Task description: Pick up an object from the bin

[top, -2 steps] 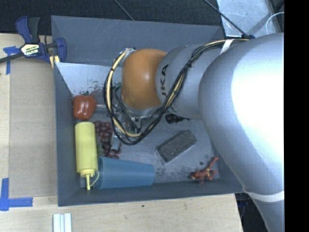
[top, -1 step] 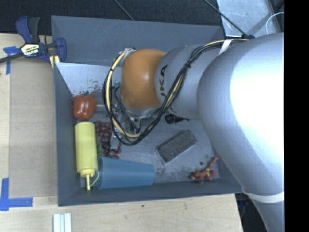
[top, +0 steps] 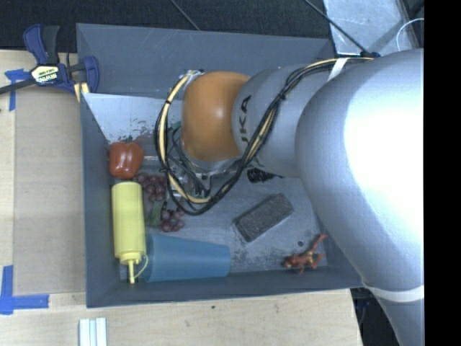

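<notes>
My gripper point(top: 194, 180) is low in the bin's left half, mostly hidden under the arm's orange cover and cables. It hangs beside a bunch of dark purple grapes point(top: 154, 190), which trails down toward the bin's middle. A red pepper-like toy point(top: 124, 159) lies just left of the grapes by the left wall. Below it a yellow bottle point(top: 128, 222) lies lengthwise along that wall. I cannot tell whether the gripper touches the grapes.
A blue cup point(top: 184, 259) lies on its side along the front wall. A grey rectangular block point(top: 263, 217) rests right of centre, and a small orange-red toy point(top: 306, 256) sits in the front right. The arm covers the bin's right and back.
</notes>
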### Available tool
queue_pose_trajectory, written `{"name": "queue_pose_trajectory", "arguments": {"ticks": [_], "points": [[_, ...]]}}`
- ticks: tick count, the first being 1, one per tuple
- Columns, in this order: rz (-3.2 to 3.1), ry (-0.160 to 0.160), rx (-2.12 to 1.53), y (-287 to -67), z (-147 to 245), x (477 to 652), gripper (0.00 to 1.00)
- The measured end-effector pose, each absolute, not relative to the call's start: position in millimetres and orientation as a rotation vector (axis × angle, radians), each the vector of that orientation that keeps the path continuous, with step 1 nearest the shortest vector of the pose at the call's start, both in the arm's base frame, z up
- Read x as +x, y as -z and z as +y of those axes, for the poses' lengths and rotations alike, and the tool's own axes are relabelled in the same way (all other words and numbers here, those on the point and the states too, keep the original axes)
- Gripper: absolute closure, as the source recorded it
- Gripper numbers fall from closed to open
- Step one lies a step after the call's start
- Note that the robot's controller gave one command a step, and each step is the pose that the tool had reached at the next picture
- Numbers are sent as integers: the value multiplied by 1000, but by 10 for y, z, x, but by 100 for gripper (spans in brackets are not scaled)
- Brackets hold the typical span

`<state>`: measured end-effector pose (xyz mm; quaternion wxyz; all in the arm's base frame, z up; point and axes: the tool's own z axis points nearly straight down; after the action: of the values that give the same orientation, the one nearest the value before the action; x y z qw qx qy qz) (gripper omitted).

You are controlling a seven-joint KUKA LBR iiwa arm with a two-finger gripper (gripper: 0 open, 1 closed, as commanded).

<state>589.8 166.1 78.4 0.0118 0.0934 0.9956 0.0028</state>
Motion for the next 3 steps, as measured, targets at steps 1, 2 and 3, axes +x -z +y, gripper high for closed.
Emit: {"name": "queue_pose_trajectory", "arguments": {"ticks": [1, 2, 3], "points": [[3104, -9, 291, -784, 1661, 5898, 100], [3114, -3, 293, -920, 1651, 5865, 100], [3111, -6, 294, -1394, 1652, 5874, 100]]}}
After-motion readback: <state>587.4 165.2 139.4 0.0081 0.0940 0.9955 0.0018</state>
